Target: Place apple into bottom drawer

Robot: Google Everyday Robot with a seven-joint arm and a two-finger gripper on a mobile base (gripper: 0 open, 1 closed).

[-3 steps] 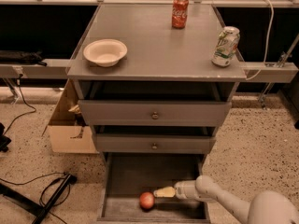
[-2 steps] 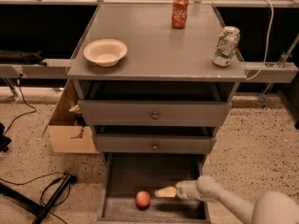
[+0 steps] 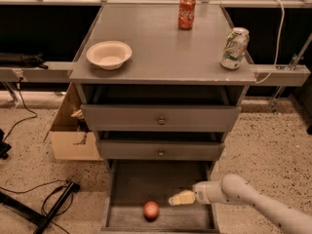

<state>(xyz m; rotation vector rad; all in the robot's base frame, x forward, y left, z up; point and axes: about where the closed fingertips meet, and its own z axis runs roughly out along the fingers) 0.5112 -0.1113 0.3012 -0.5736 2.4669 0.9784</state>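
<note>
The apple (image 3: pixel 151 209), small, round and red-orange, lies on the floor of the open bottom drawer (image 3: pixel 141 186), near its front edge. My gripper (image 3: pixel 176 199) hangs inside the drawer, just right of the apple and a little above it, apart from it and holding nothing. The white arm reaches in from the lower right.
On the cabinet top stand a white bowl (image 3: pixel 109 54), a red cola can (image 3: pixel 186 12) and a green-and-white can (image 3: pixel 234 48). The two upper drawers (image 3: pixel 161 119) with round knobs are shut. A cardboard box (image 3: pixel 73 135) sits left of the cabinet; cables (image 3: pixel 44 199) lie on the floor.
The apple has stayed in about the same place on the drawer floor. The gripper has moved upward.
</note>
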